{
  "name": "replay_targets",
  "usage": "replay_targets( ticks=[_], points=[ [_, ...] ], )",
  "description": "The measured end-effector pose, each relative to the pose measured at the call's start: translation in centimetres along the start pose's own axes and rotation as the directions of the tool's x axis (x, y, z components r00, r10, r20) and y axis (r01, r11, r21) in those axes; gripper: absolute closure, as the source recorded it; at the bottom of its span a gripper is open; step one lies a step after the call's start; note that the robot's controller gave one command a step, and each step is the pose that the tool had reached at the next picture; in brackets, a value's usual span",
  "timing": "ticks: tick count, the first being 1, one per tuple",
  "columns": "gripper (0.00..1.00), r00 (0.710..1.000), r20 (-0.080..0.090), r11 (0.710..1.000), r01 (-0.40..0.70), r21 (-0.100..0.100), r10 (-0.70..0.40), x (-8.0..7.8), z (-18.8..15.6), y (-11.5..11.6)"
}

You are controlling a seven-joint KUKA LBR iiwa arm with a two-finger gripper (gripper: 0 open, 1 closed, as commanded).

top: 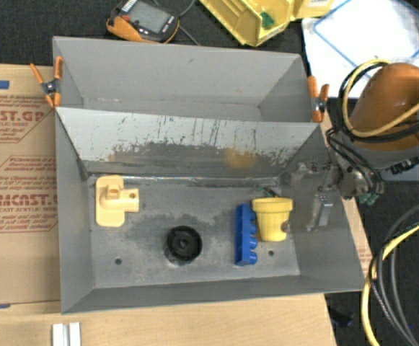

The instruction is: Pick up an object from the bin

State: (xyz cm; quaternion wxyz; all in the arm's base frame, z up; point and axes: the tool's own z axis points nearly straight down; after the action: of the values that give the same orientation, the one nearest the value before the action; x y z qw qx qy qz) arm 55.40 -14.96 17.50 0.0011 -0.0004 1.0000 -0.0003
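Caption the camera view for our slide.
Gripper right of yellow cup and blue block; black disc, cream block further left.

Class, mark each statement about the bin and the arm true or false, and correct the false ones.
1. The blue ridged brick lies right beside the yellow cup. True.
2. The black round disc lies at the far right of the bin floor. False: it lies near the middle front, to the view's left of the blue ridged brick.
3. The pale yellow block lies on the view's left of the floor. True.
4. The gripper holds the blue ridged brick. False: the brick lies on the floor, and the gripper is over the right slope, beyond the yellow cup.
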Motion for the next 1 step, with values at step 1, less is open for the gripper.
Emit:
replay_targets(
  ticks=[1],
  points=[
    [0.0,1.0,0.0,1.0,0.0,0.0,0.0,0.0,0.0,0.0]
  ],
)
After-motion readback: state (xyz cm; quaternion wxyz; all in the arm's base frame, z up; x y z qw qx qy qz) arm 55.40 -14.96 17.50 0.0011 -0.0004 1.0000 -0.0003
